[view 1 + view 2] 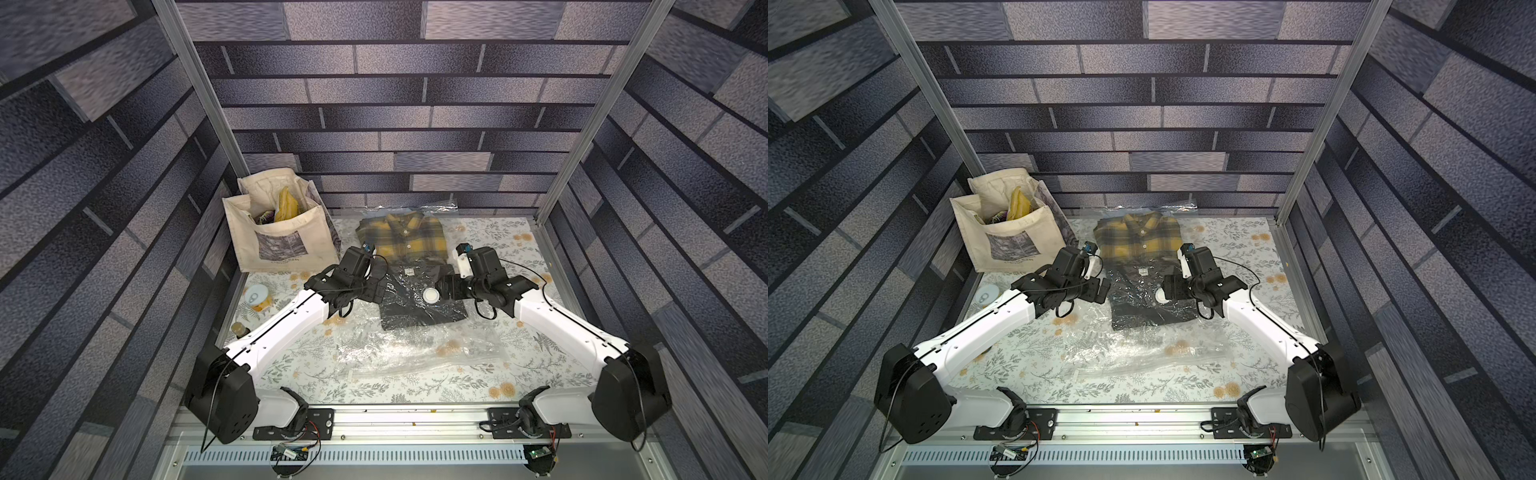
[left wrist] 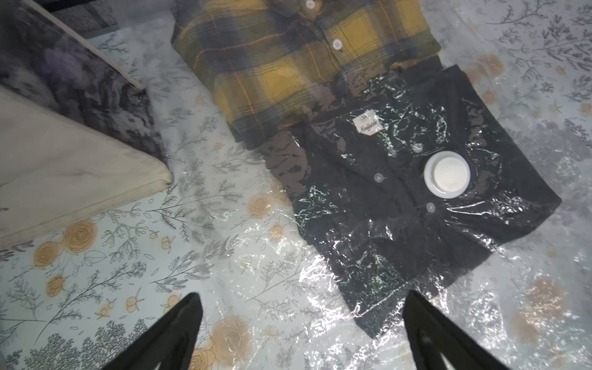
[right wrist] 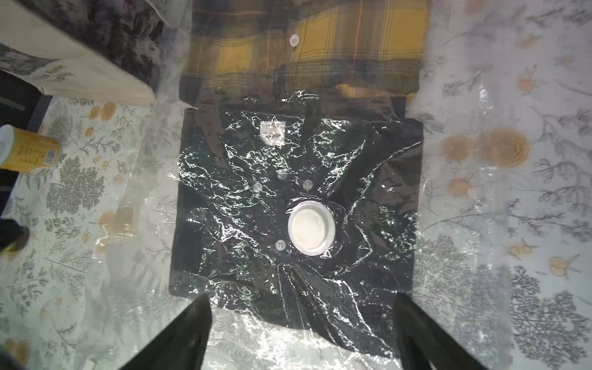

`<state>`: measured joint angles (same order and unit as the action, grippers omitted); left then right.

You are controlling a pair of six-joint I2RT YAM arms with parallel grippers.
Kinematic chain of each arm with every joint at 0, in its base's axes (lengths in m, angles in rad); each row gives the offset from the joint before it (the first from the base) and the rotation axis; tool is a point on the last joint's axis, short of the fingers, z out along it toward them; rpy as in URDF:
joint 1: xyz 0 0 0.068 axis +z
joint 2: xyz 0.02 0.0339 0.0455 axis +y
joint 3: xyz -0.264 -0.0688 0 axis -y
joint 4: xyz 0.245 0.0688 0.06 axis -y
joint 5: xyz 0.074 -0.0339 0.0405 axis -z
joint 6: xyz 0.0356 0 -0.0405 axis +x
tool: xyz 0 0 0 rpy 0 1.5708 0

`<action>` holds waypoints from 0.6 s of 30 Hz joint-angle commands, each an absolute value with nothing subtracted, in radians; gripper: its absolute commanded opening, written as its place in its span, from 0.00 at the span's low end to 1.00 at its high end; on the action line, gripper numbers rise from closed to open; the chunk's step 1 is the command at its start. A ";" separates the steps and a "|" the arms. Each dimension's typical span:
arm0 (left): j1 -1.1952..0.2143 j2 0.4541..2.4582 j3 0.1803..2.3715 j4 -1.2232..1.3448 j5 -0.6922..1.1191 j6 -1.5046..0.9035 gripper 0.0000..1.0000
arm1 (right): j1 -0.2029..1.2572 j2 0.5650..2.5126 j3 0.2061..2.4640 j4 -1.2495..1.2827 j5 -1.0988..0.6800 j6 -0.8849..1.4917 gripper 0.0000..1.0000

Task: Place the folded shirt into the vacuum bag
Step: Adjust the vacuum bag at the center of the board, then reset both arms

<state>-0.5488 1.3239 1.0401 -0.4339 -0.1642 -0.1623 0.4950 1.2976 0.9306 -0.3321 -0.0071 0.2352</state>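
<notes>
A dark folded shirt (image 1: 419,309) (image 2: 400,230) (image 3: 250,208) lies flat inside the clear, crinkly vacuum bag (image 1: 395,353) (image 2: 256,272) (image 3: 144,198). The bag's round white valve cap (image 1: 431,295) (image 2: 447,174) (image 3: 311,227) rests on top of it. Behind it lies a yellow plaid shirt (image 1: 401,239) (image 2: 288,64) (image 3: 320,48), hazy under plastic. My left gripper (image 1: 376,286) (image 2: 304,298) hovers open at the dark shirt's left edge, holding nothing. Just right of the cap, my right gripper (image 1: 446,286) (image 3: 302,298) is open too, above the shirt.
A cream canvas tote bag (image 1: 274,232) with items inside stands at the back left. A yellow can (image 1: 254,296) (image 3: 28,150) and a small jar (image 1: 239,329) stand near the left edge. The bag's loose plastic spreads toward the front of the floral tablecloth (image 1: 478,386).
</notes>
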 commanded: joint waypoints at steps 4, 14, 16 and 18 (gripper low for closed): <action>-0.521 1.208 0.835 -0.093 -0.434 -0.064 1.00 | 0.431 1.204 0.822 -0.120 0.386 0.063 1.00; -0.258 1.083 0.545 0.209 -0.655 -0.125 1.00 | 0.178 1.226 0.591 0.233 0.494 0.097 1.00; -0.186 1.101 0.501 0.257 -0.649 -0.141 1.00 | 0.168 1.282 0.573 0.307 0.487 0.079 1.00; -0.117 1.117 0.460 0.318 -0.594 -0.157 1.00 | 0.154 1.328 0.559 0.373 0.447 0.062 1.00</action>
